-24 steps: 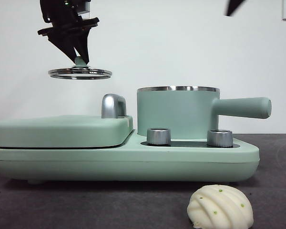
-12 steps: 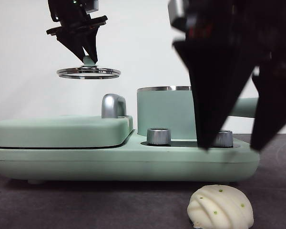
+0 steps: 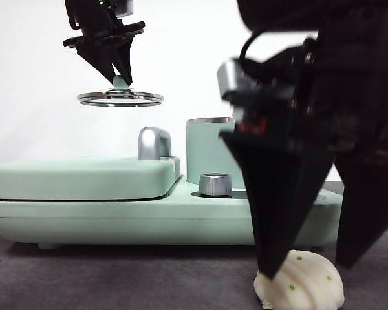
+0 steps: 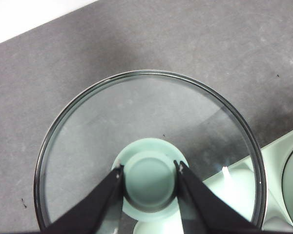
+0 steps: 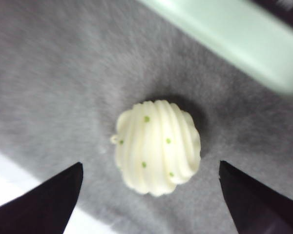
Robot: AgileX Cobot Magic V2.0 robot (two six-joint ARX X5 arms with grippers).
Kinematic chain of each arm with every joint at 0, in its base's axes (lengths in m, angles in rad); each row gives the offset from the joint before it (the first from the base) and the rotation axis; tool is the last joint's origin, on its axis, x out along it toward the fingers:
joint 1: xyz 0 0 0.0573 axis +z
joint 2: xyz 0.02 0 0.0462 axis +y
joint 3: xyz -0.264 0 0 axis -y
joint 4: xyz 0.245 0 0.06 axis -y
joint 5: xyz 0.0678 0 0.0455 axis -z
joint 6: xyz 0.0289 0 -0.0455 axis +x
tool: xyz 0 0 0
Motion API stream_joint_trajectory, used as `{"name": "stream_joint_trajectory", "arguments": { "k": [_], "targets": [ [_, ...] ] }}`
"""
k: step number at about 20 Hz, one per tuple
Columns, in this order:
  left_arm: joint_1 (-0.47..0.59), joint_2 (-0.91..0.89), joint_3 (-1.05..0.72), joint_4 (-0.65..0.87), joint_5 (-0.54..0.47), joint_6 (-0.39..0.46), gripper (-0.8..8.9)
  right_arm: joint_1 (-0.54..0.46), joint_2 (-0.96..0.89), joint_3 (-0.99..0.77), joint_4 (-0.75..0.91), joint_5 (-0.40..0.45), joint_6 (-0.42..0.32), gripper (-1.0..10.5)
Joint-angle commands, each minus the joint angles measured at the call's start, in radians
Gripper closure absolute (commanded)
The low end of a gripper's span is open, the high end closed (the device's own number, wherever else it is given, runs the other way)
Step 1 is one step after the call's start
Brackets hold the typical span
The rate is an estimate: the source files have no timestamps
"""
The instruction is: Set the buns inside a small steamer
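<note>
Nearest, the pleated bun (image 3: 307, 283) lies on the dark table (image 3: 116, 278) just in front of the cooker base (image 3: 149, 219), with the right gripper (image 3: 313, 261) spread wide and straddling it, one jaw on each side. It should descend centred and close gently across the bun's short width. From the right wrist view its pleats and long axis run roughly between the jaws. Farther back, the steamer pot (image 3: 207, 152) stands open-topped; the left gripper (image 3: 120, 81) is clamped on the glass lid (image 3: 119, 98) knob, holding it aloft.
</note>
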Motion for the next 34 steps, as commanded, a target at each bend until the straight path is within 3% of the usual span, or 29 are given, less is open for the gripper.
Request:
{"name": "stream_joint_trajectory", "arguments": {
  "k": [1, 4, 6, 11, 17, 22, 28, 32, 34],
  "targets": [
    [-0.003, 0.008, 0.047, 0.025, 0.002, -0.004, 7.94, 0.011, 0.051, 0.007, 0.021, 0.001, 0.010, 5.4],
    [-0.003, 0.008, 0.047, 0.025, 0.002, -0.004, 7.94, 0.011, 0.084, 0.007, 0.039, 0.003, 0.011, 7.2],
    [-0.003, 0.008, 0.047, 0.025, 0.002, -0.004, 7.94, 0.011, 0.084, 0.007, 0.045, 0.003, 0.011, 7.8],
    [-0.003, 0.008, 0.047, 0.025, 0.002, -0.004, 7.94, 0.010, 0.078, 0.069, -0.039, -0.004, 0.018, 7.8],
    [-0.002, 0.008, 0.047, 0.026, 0.002, -0.004, 7.94, -0.034, 0.084, 0.408, -0.348, 0.008, -0.033, 7.8],
    [-0.002, 0.008, 0.047, 0.025, 0.002, -0.004, 7.94, -0.192, 0.181, 0.765, -0.500, 0.025, -0.183, 7.8],
    [-0.002, 0.008, 0.047, 0.024, 0.002, -0.004, 7.94, -0.327, 0.412, 1.045, -0.545, 0.065, -0.271, 7.8],
    [-0.002, 0.008, 0.047, 0.025, 0.002, -0.004, 7.94, -0.365, 0.514, 1.090, -0.542, 0.073, -0.284, 7.8],
    [-0.002, 0.008, 0.047, 0.025, 0.002, -0.004, 7.94, -0.367, 0.548, 1.090, -0.556, 0.116, -0.287, 7.8]
  ]
}}
